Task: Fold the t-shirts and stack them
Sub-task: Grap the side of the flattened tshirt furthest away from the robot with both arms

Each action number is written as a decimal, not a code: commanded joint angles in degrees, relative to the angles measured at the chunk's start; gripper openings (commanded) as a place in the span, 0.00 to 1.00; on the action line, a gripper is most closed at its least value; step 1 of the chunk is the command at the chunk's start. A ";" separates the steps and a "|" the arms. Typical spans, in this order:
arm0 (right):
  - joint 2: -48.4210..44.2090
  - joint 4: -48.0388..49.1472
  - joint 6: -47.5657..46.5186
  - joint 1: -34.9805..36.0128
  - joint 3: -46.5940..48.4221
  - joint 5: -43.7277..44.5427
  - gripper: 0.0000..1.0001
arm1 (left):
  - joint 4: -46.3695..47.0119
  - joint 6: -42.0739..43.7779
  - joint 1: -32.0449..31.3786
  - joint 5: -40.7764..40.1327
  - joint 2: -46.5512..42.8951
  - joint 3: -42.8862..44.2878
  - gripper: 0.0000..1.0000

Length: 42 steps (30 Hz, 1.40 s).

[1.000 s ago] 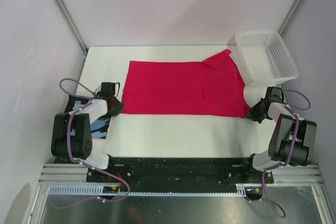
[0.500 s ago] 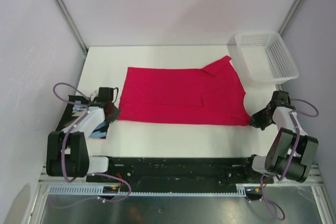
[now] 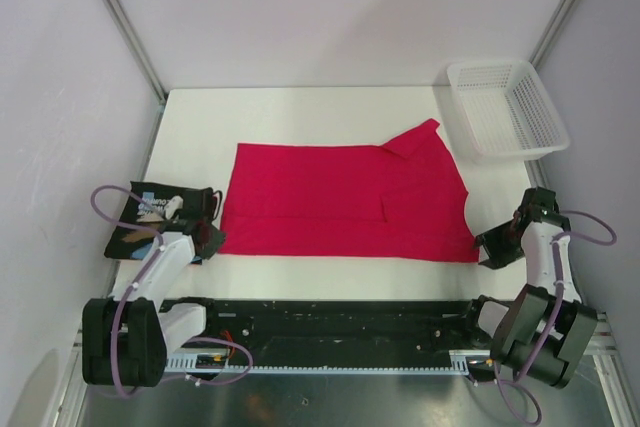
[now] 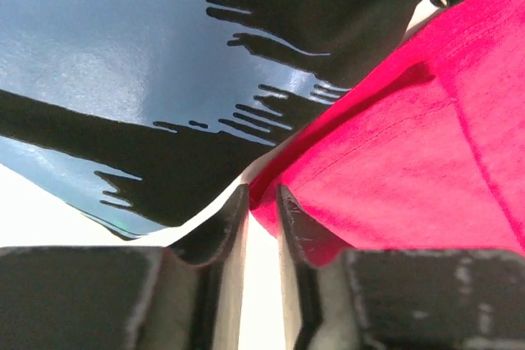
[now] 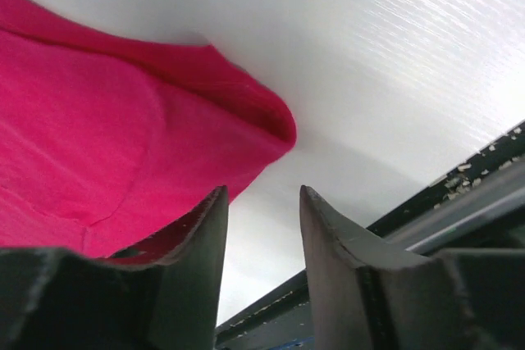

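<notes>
From above, the crimson shirt [image 3: 345, 202] lies spread flat across the middle of the white desk [image 3: 300, 107], long side running left to right, with one sleeve flap turned up at its far right corner. The black shirt [image 3: 140, 222] sits at the desk's left edge, near my left arm, its pale print facing up. It lies just beside the crimson one; I cannot tell from here whether they touch. The white mesh basket [image 3: 505, 107] stands at the far right corner, apart from both shirts. My left pincer [image 3: 207, 237] is low at the crimson shirt's near left corner, and my right pincer [image 3: 492, 249] is at its near right corner. From this height I cannot tell how either one stands.

Through my left wrist camera, my left pincer [image 4: 262, 215] has its fingers [image 4: 225, 231] only a sliver apart, with bare white desk showing through the slit and the crimson shirt's corner between the tips. The crimson hem [image 4: 394, 161] lies right at the tip of one finger. The black shirt with its light-blue print [image 4: 123, 63] fills the space beyond.

Through my right wrist camera, my right pincer [image 5: 262, 198] is plainly apart and grips nothing. The crimson shirt's rounded corner [image 5: 98, 137] rests on the desk just ahead, partly under one finger, with white desk in the gap.
</notes>
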 commanded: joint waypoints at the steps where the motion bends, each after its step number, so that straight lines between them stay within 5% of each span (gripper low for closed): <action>1: -3.13 -2.93 -1.20 -0.82 -0.58 0.39 0.52 | -0.81 1.18 0.52 -1.48 -2.51 0.80 0.31; 5: -7.06 0.39 -3.82 1.16 1.61 -0.06 0.58 | -0.55 7.60 -0.19 0.45 -4.82 6.35 0.50; 10: -6.65 7.33 -3.19 13.31 7.30 4.60 0.59 | 1.69 12.60 -2.51 2.00 -0.70 16.36 0.58; 17: 10.32 16.19 -5.36 25.01 20.63 9.27 0.59 | 5.41 16.42 -5.14 2.42 22.31 34.96 0.51; 28: 30.69 23.16 -10.53 26.66 35.15 8.84 0.57 | 5.64 22.77 -4.65 -2.87 57.78 68.42 0.42; 35: 36.43 24.59 -12.63 26.35 38.82 9.23 0.57 | 4.89 24.04 -4.05 -5.24 67.79 80.44 0.39; 42: 38.28 25.31 -12.69 24.78 39.30 7.63 0.56 | 2.82 22.51 -3.32 -6.34 69.78 82.17 0.38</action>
